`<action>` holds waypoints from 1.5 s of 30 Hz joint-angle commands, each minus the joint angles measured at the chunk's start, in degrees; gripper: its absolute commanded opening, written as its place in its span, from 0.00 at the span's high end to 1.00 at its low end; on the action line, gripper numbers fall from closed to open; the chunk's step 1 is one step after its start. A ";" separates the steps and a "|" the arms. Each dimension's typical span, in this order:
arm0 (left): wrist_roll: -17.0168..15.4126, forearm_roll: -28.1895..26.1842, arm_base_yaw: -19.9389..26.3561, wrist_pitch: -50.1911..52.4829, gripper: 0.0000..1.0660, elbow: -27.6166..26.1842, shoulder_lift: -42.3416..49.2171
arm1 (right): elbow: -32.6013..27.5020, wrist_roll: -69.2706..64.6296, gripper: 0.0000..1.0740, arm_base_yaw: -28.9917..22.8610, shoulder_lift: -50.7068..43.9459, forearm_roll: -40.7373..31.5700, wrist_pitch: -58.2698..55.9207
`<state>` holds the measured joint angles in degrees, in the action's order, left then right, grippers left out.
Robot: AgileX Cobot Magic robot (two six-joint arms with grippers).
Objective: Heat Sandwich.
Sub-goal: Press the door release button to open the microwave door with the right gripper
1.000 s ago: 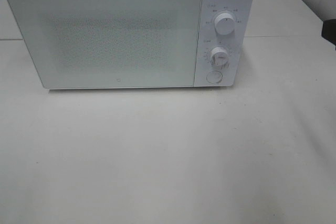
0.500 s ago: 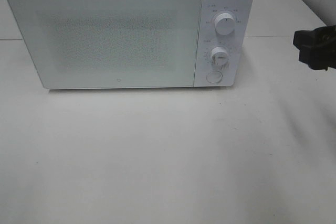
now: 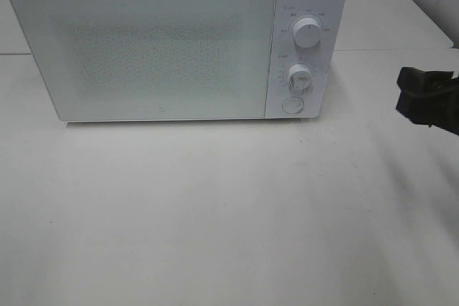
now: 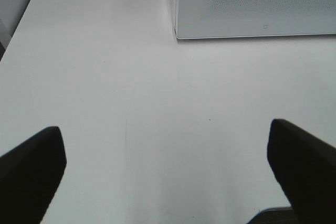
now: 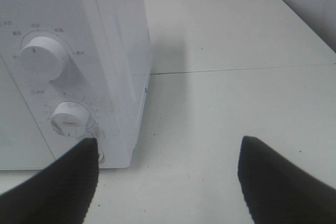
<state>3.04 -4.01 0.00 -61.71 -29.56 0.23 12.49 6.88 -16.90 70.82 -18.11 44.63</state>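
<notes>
Just left of the empty, wide-apart right pincer [image 5: 168, 156] stands the shut microwave [image 5: 105, 35]; overshooting sideways could knock its dial [image 5: 68, 119].

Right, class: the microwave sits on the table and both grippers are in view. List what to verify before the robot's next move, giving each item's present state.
1. Microwave door open for loading: not ok, it is shut.
2. Sandwich located: cannot tell, no view shows it.
3. Right gripper open and empty: ok.
4. Left gripper open and empty: ok, it hangs over bare table.
5. Right gripper apart from the control panel: ok, it hangs to the panel's right, not touching.
6. Round button on that panel unobstructed: ok.
</notes>
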 commanded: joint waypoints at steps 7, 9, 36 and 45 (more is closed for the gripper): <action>-0.23 -0.11 0.00 0.57 0.06 0.06 0.46 | -0.11 5.21 0.33 -13.12 11.06 -11.34 13.41; -0.23 -0.11 0.00 0.57 0.06 0.06 0.46 | -0.11 5.21 0.33 -14.44 12.38 -12.61 14.78; -0.23 -0.11 0.00 0.57 0.06 0.06 0.46 | 6.53 4.87 0.34 -29.51 28.02 -26.07 19.71; -0.23 -0.11 0.00 0.57 0.06 0.06 0.46 | 6.53 -17.13 0.34 -29.51 28.07 -26.07 19.88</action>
<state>3.04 -4.01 0.00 -61.71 -29.56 0.23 18.56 -5.21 -46.07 99.01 -44.29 64.11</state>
